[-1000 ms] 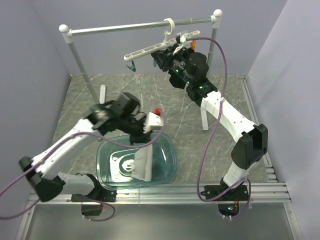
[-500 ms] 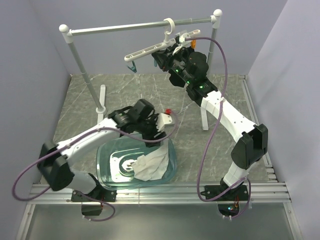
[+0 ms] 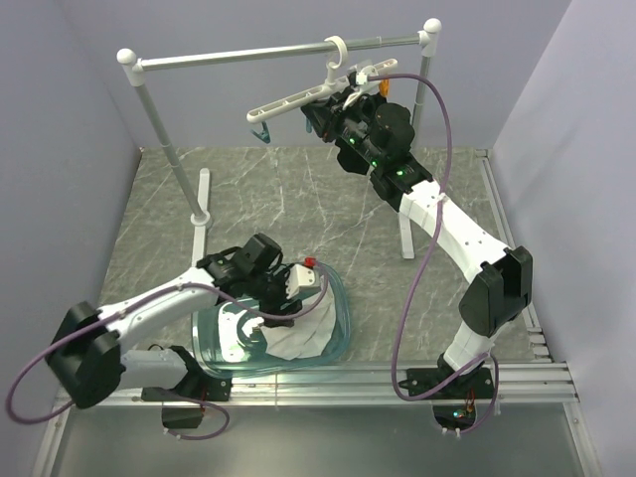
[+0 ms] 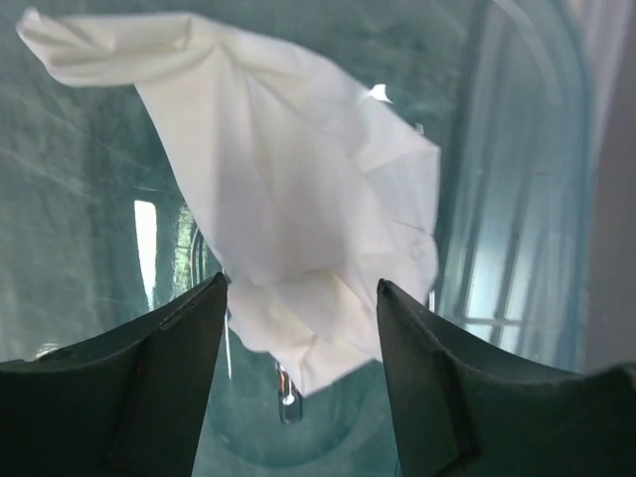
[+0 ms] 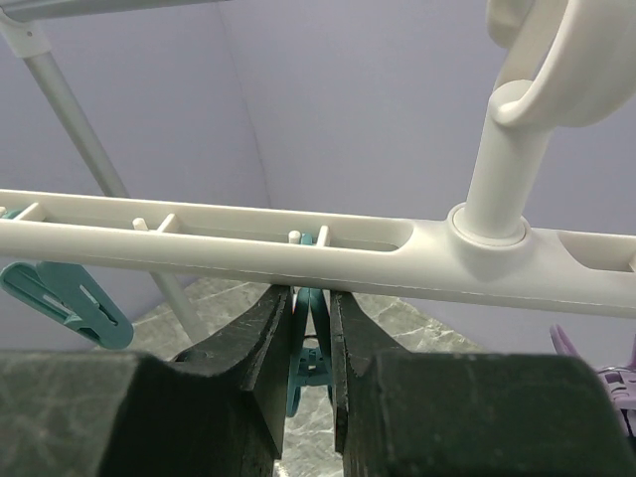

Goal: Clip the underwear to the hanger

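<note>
The white underwear (image 3: 300, 338) (image 4: 298, 199) lies crumpled inside a clear teal tub (image 3: 343, 310). My left gripper (image 3: 278, 310) (image 4: 301, 286) hangs just over it, open, and the cloth's lower edge shows between the fingertips without being pinched. The white hanger (image 3: 298, 97) (image 5: 248, 243) hangs by its hook (image 5: 556, 60) from the grey rail (image 3: 258, 52). Right under the bar, my right gripper (image 3: 316, 119) (image 5: 310, 296) is shut on a teal peg (image 5: 310, 343). A second teal peg (image 5: 68, 303) hangs at the bar's left end and a purple one (image 5: 596, 368) at the right.
The rail stands on two white posts, one at the left (image 3: 164, 149) and one at the right (image 3: 422, 119), on the marbled table. The right arm's cable (image 3: 417, 278) loops down in front. The tub's wall (image 4: 517, 199) rises close beside the underwear.
The left gripper opened and let the underwear fall into the tub, then sank over it. The right arm has not moved.
</note>
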Controlling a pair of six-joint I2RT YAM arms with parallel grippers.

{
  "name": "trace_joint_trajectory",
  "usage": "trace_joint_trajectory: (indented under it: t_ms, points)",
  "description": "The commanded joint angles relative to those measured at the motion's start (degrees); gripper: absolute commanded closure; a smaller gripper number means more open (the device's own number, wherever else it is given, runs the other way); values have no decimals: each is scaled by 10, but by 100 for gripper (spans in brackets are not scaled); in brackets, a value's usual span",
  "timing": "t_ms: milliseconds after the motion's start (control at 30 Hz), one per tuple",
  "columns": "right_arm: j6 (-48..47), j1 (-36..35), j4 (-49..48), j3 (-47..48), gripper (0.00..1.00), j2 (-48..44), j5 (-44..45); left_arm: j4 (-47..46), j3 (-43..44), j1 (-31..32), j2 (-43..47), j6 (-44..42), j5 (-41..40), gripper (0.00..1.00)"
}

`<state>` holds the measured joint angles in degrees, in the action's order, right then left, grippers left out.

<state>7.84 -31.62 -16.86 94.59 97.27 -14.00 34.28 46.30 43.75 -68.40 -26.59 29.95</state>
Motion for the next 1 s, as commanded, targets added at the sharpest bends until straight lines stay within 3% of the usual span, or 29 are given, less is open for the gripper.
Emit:
trace_joint_trajectory:
  t_ms: [0,67,133,300,533,833,967]
  points:
    - [-5,-5,-6,0,100,-23,-16,-90,-9,1,-30,37,-10,33]
    - [-5,-4,-5,1,100,-24,-15,-109,-11,2,-39,51,-7,37]
    - [-5,-4,-5,1,100,-24,-13,-114,-10,1,-52,58,-4,48]
    - [-6,-4,-4,-1,100,-24,-9,-123,-22,1,-67,37,4,59]
    - [-3,-3,-3,-1,100,-24,-4,-113,-21,2,-77,15,35,59]
    - [3,-4,-3,1,100,-19,1,-113,-5,10,-130,5,7,64]
    - [1,-4,-1,2,100,-17,4,-100,-3,10,-121,-8,5,88]
